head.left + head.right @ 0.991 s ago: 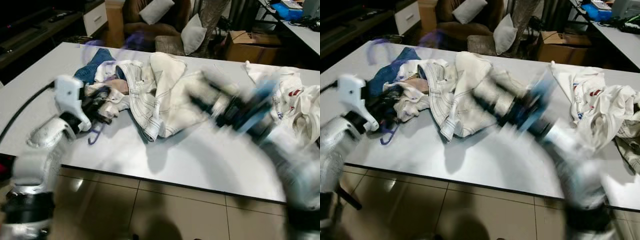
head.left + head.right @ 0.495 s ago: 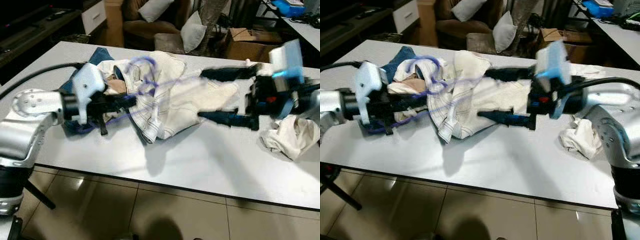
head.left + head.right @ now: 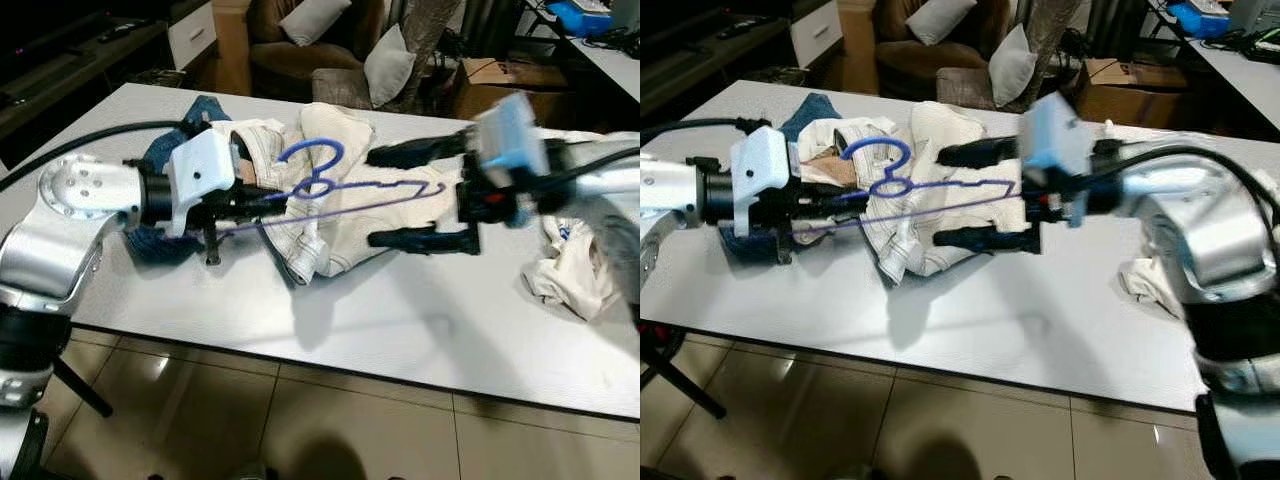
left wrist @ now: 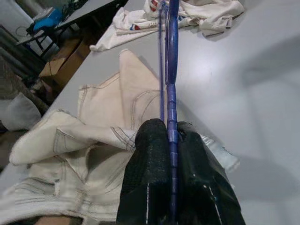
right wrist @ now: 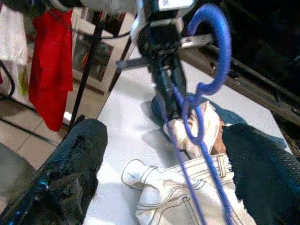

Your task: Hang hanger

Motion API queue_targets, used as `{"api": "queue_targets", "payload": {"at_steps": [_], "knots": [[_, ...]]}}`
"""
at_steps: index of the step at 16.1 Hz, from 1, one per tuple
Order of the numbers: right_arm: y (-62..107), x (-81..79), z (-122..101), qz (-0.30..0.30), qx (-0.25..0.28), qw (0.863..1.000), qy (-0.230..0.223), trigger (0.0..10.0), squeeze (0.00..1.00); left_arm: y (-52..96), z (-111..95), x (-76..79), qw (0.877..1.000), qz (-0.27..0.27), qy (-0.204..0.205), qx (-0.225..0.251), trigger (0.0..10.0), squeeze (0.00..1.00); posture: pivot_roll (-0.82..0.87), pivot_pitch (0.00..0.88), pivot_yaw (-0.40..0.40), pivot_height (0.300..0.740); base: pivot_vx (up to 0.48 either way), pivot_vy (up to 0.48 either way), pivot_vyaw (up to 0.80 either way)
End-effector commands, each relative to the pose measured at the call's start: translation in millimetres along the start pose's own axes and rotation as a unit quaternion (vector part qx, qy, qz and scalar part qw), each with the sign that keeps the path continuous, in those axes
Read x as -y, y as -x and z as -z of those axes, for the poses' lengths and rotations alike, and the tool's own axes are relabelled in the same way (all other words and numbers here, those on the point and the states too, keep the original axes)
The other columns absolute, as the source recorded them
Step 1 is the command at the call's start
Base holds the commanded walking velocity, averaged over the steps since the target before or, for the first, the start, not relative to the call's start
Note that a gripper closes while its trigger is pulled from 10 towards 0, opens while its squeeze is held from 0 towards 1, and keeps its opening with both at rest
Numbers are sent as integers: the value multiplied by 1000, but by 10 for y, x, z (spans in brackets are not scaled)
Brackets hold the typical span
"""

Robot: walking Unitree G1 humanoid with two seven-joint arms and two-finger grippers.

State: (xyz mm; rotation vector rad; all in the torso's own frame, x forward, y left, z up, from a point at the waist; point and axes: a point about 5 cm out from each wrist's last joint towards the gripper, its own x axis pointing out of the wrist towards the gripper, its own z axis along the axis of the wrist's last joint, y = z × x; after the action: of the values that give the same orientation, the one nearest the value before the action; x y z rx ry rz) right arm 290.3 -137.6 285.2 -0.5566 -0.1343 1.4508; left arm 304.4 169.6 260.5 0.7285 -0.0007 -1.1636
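Since before, we move the hanger [image 3: 330,190] to mid-frame, left gripper [image 3: 262,199] clamped on it; right gripper [image 3: 400,197] spread beside. Hanging remains.

I see even indoor light, soft shadows under clothes on the white counter [image 3: 400,300], and my right tool [image 3: 415,195] slightly motion-blurred.

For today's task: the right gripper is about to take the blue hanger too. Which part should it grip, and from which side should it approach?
Probably the free end of the blue hanger, coming from the robot's right. The left gripper already clamps the opposite end, and the hanger lies roughly level above the cream trousers, pointing between the right gripper's open fingers. Avoid the hook; it must stay free for hanging.
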Motion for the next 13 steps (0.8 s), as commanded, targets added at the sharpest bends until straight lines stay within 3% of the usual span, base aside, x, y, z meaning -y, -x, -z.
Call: {"api": "queue_targets", "payload": {"at_steps": [1, 2, 3, 5, 6, 13], "knots": [[-41, 26, -12, -4, -8, 1000, 10, 9725, 0, -2, -57, -27, 1000, 1, -26, -5, 10000, 0, -47, 0, 16, 740, 0, 0, 0], [-63, 45, -2, -2, -9, 1000, 11, 9725, 0, -5, -61, -32, 999, 2, -31, -7, 10000, 0, -48, 0, 16, 740, 0, 0, 0], [-112, 114, 11, 13, -7, 1000, 11, 5882, 0, -9, -58, -39, 999, 8, -47, -20, 10000, 0, -48, 0, 17, 740, 0, 0, 0], [-174, 163, 49, 13, -12, 1000, 18, 1098, 0, -18, -41, -60, 997, 12, -69, -39, 10000, 0, -48, 0, 18, 740, 0, 0, 0], [-182, 167, 54, 13, -14, 1000, 18, 39, 0, -20, -42, -63, 997, 12, -72, -41, 10000, 0, -48, 0, 18, 740, 0, 0, 0], [-309, 210, 87, -7, -12, 1000, 25, 0, 0, -61, -148, -94, 992, 14, -119, -33, 10000, 0, -42, 0, 13, 740, 0, 0, 0]]}}
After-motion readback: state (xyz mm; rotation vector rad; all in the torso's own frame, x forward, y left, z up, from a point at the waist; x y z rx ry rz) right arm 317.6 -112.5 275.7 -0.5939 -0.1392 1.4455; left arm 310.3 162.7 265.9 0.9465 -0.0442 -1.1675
